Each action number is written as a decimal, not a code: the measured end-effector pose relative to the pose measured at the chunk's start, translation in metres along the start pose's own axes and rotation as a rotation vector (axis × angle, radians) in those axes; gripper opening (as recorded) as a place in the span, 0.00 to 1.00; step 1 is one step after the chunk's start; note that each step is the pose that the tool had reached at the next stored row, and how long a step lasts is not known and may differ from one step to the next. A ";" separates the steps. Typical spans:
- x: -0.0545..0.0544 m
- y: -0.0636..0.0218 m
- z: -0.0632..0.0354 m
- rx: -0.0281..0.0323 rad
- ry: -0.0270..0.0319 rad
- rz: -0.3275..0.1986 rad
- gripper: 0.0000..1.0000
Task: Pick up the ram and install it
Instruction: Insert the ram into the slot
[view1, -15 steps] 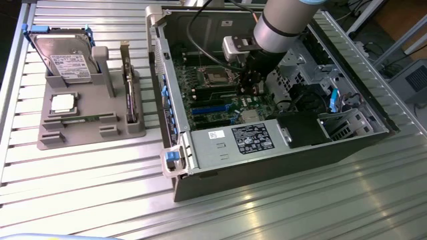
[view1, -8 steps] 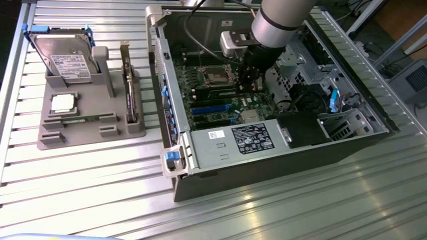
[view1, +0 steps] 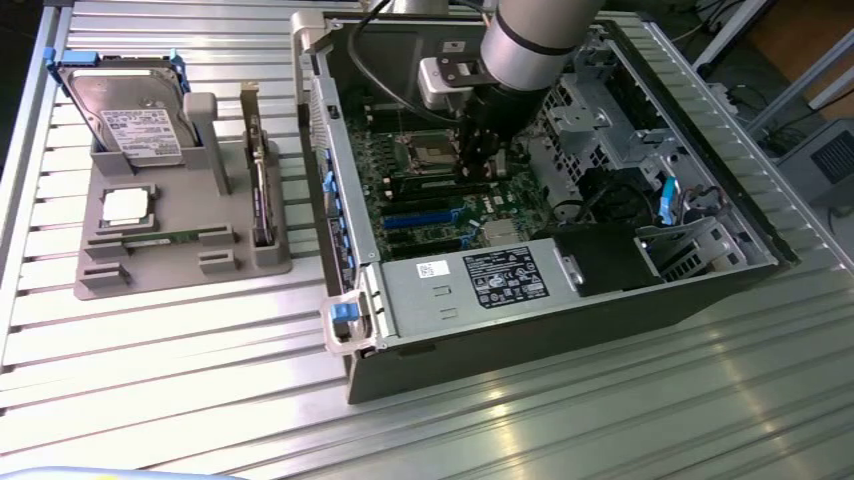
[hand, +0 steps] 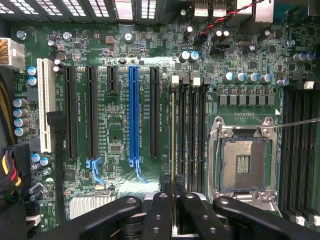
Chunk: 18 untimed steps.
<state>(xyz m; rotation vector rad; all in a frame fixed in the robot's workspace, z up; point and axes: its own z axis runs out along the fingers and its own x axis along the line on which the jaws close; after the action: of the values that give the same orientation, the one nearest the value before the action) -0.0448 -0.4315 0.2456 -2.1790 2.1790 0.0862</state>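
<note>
Wrist view shows you the gripper (hand: 172, 202) closed on the ram (hand: 173, 145), seen edge-on as a thin line rising from between the black fingers (hand: 192, 212). Your ram stands over the memory slots (hand: 187, 132), beside the empty processor socket (hand: 242, 162). From the exterior view, the gripper (view1: 478, 150) hangs inside the open computer case (view1: 441, 300) on the surface (view1: 601, 420).

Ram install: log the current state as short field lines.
pincer: shut on the ram, inside the open computer case
ram: seen edge-on, standing in line with the memory slots beside the empty processor socket
parts holder: outside the case, carries hard drive, processor chip, dark card
</note>
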 end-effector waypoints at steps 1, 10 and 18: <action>0.000 0.0020 0.0002 -0.0001 0.0000 0.000 0.12; -0.010 0.0054 0.0018 0.0000 -0.0001 0.000 0.12; -0.014 0.0069 0.0029 0.0001 0.0047 0.000 0.12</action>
<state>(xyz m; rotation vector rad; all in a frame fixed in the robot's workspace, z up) -0.0517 -0.4177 0.2438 -2.1814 2.1814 0.0810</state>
